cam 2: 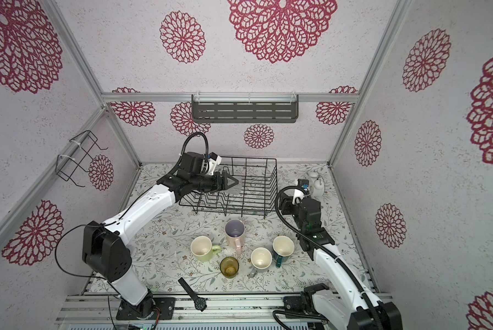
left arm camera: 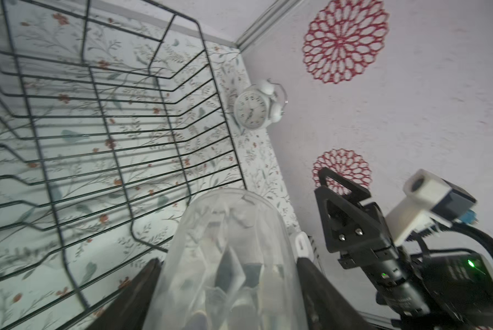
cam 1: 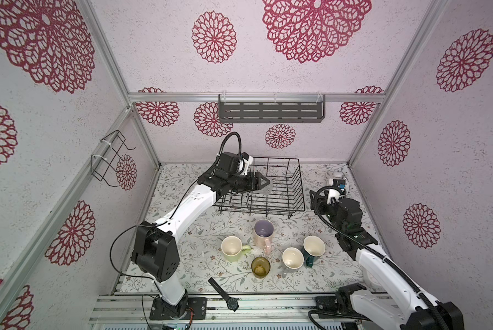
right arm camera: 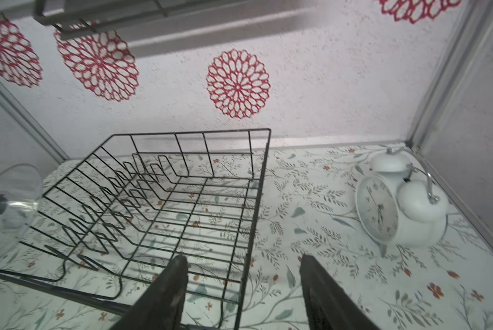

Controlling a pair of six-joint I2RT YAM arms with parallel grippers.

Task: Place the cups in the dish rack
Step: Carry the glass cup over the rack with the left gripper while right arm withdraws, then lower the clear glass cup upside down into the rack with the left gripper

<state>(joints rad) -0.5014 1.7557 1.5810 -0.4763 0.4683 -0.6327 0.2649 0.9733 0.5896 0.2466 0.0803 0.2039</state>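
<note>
1. Gripping the small clear glass (left arm camera: 228,228) by its sides, the left gripper (left arm camera: 228,261) is holding it above the dish rack (cam 1: 285,197).
2. Hanging beside the rack, the right gripper (right arm camera: 243,260) is standing open and empty.
3. Lowering the glass between the dividers and then releasing it is looking like the next move.
4. Standing apart on the table (cam 1: 182,228), the other cups (cam 1: 232,248) are waiting.

Bright, diffuse light; faint shadows under the dish rack (right arm camera: 182,205). Wrist views blurred; top views bow at three, nine o'clock.
</note>
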